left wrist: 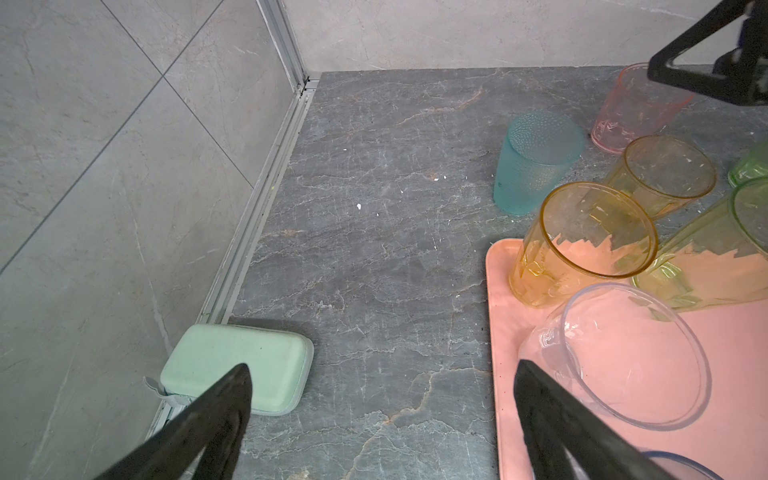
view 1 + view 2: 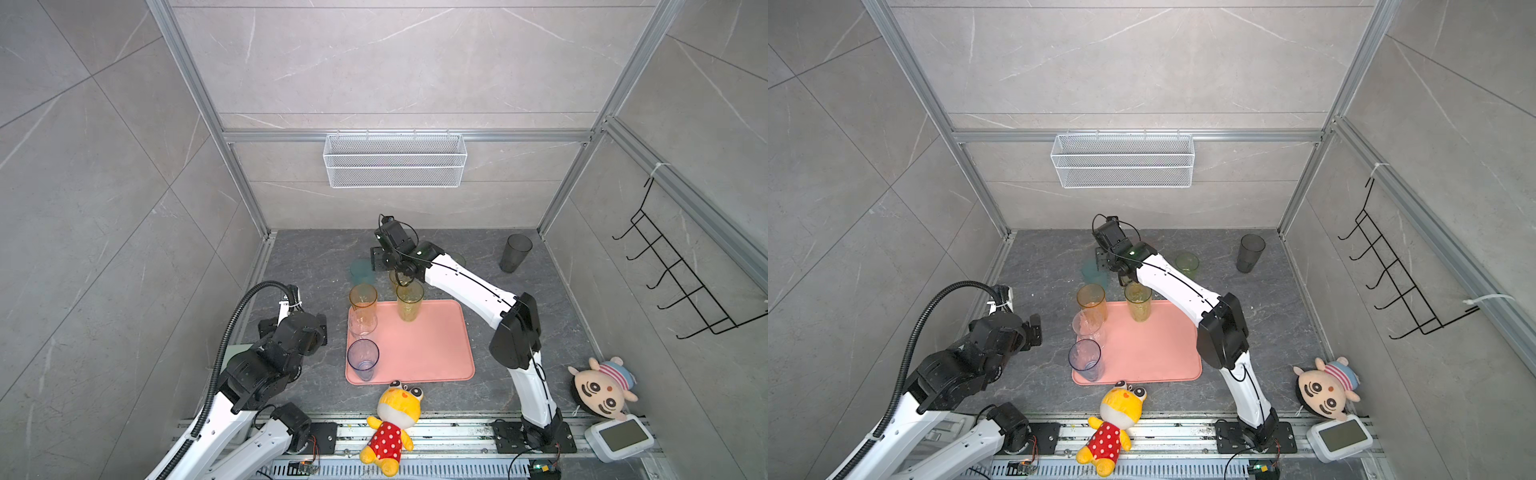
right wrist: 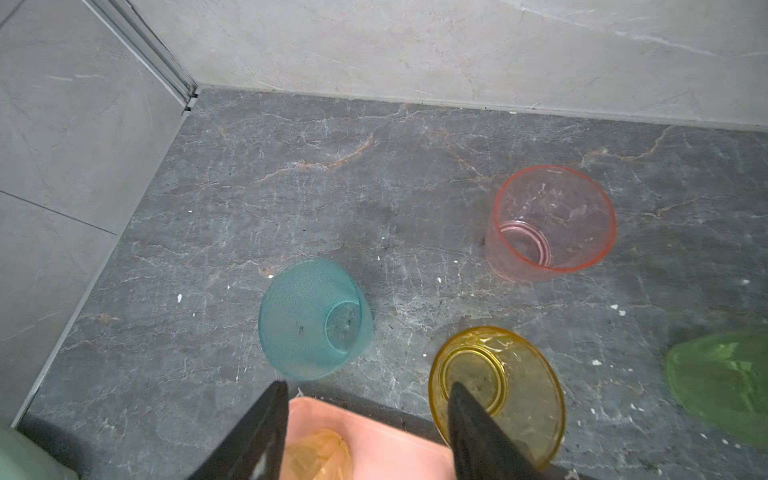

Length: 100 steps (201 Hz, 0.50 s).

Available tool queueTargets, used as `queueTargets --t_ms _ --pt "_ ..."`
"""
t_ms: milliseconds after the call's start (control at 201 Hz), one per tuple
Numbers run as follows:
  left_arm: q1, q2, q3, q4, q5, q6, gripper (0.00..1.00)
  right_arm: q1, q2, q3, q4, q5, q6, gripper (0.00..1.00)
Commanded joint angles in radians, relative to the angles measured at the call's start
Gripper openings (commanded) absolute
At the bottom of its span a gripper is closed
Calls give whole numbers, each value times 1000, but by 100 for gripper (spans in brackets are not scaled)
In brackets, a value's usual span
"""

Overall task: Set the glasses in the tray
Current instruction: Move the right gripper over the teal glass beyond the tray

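Glasses: nine translucent plastic tumblers, four in the tray and five on the dark stone counter [image 2: 316, 257].
Tray: flat salmon-pink rectangular plastic tray [image 2: 432, 353], mid-counter; its right half is bare.
In tray: tall amber tumbler [image 2: 363, 301] at the far left corner. Clear tumbler [image 2: 362, 322] and blue-tinted tumbler [image 2: 363, 359] stand along the left edge. Tall yellow-green tumbler [image 2: 409, 301] is at the middle of the far edge.
Off tray: short yellow tumbler [image 3: 519, 374] just beyond the tray's far edge. Short teal tumbler [image 3: 313, 320] and short pink tumbler [image 3: 548, 224] sit nearer the counter's far edge. Short green tumbler [image 2: 1187, 264] is toward the right edge, and tall smoky grey tumbler [image 2: 515, 253] is near the far right corner.
Right gripper [image 3: 369, 384]: above the tray's far edge, jaws parted, nothing clamped. One finger overlaps the yellow tumbler in the wrist view.
Left gripper [image 1: 382, 370]: jaws spread wide and empty, hanging over the counter beside the tray's left edge.
Step, as I judge it: reach for the next short tumbler, likely the teal one.
Doing it well:
- Widen the jaws past the rim, or straddle one wall, and come straight down.
- Keep clear of the tall amber tumbler close by.
- Close gently, since thin plastic may flex and slip.
- Lift above the tall rims before crossing.
- Set it down upright on the bare right half.
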State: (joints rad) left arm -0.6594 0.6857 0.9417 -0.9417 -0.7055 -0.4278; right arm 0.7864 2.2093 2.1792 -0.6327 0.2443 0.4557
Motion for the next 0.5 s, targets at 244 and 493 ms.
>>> queueTargets --t_ms 244,493 --pt "-5 -15 -4 14 -15 -15 98 7 297 480 -235 4 36 63" --pt "-6 -23 -5 12 -17 -17 98 5 399 590 -267 -6 45 64"
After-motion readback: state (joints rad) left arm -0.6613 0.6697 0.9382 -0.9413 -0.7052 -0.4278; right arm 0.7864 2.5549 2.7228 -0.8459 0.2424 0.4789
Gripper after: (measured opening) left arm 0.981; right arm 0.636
